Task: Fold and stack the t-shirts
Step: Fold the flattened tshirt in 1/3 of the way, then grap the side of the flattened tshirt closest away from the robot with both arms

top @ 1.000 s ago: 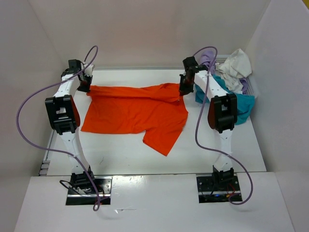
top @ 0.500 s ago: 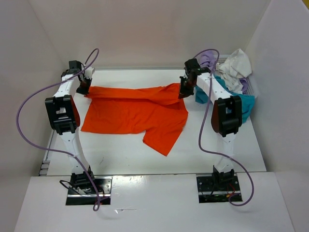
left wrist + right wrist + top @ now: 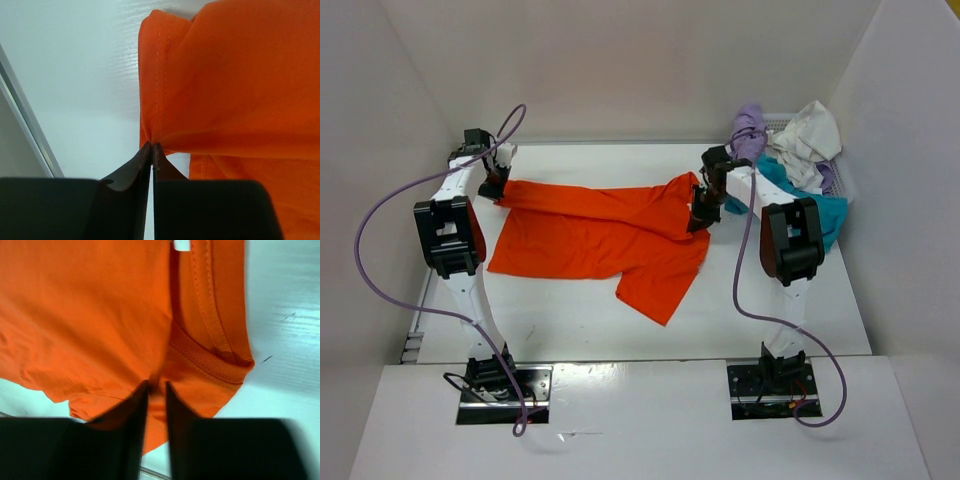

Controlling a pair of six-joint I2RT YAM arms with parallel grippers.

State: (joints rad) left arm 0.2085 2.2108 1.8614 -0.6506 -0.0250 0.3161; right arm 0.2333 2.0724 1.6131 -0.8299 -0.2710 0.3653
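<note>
**On the table, one shirt spread; three more in the basket**

At the far right corner, the white mesh basket holds a heap of three: the off-white t-shirt on top, the lavender t-shirt at its left edge, and the teal-blue t-shirt spilling over the near side. The orange t-shirt lies spread on the table. The left gripper is clamped tight on its far left hem. The right gripper stands a narrow slit apart beside the ribbed collar, cloth in the slit; whether it grips, I cannot tell.
</note>
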